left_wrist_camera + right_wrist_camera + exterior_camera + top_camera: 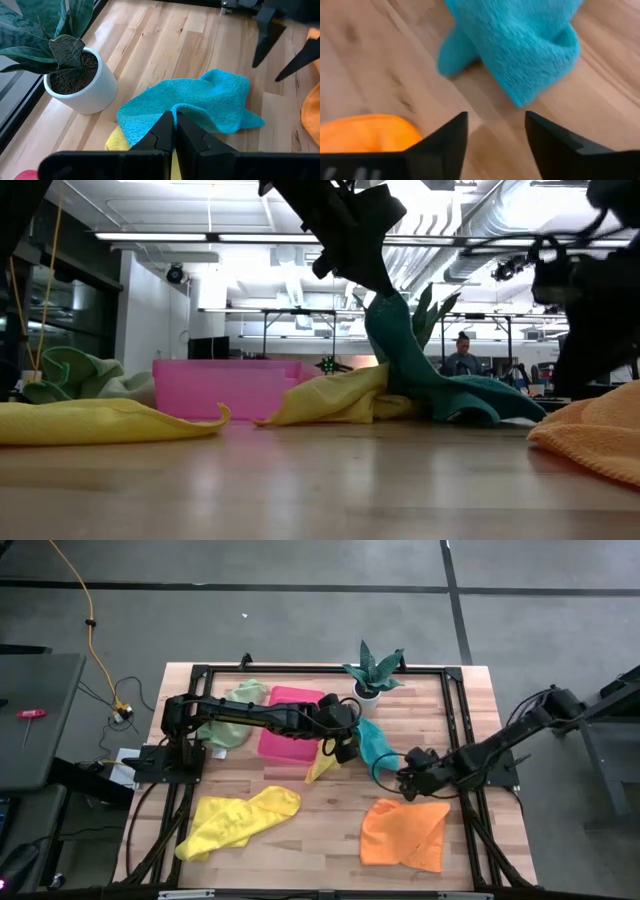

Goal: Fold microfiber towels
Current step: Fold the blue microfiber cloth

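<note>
- Light wood-plank table point(330, 840) is the biggest thing here, with a black frame running round it and all the cloths scattered on top.
- Pink plastic tray point(290, 725) sits toward the back, left of centre.
- Yellow towel point(235, 822) lies crumpled at front left, well apart from the rest.
- Orange towel point(405, 833) lies at front right, one corner folded over.
- Pale green towel point(235, 715) is bunched just beside the tray's left side, partly under the left arm.
- Teal towel point(200, 102) is mid-table, between the two grippers, one edge pulled up off the wood.
- Second yellow towel point(322, 765) pokes out just beside the teal one, in front of the tray.
- Potted plant point(372, 675) in a white pot stands at the back edge.
- Left gripper point(174, 131) is clamped tight on the teal towel's raised edge.
- Right gripper point(496, 131) hangs low over bare wood between teal and orange, fingers spread, nothing in them.
</note>
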You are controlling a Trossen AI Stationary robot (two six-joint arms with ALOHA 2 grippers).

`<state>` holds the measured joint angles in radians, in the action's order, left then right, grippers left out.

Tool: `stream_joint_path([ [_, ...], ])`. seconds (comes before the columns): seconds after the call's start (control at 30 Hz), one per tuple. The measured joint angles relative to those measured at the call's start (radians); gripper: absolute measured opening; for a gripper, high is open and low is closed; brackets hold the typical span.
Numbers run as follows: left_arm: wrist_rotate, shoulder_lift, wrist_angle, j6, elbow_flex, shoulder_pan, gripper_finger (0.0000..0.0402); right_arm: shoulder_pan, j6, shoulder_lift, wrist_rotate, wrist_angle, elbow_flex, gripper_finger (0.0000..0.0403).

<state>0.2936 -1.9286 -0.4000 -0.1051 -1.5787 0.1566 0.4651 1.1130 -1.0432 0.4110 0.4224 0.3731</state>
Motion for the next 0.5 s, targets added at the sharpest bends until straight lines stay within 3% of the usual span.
stream_joint_path([
  [0.13,0.000,0.000,0.000,0.000,0.000,0.000,0.0000,0.000,-0.003,-0.110,0.037,-0.005,-0.001,0.0219],
  [0.5,0.002,0.000,0.000,0.000,0.000,0.000,0.0000,0.000,-0.015,-0.349,0.170,-0.013,0.080,0.0203],
])
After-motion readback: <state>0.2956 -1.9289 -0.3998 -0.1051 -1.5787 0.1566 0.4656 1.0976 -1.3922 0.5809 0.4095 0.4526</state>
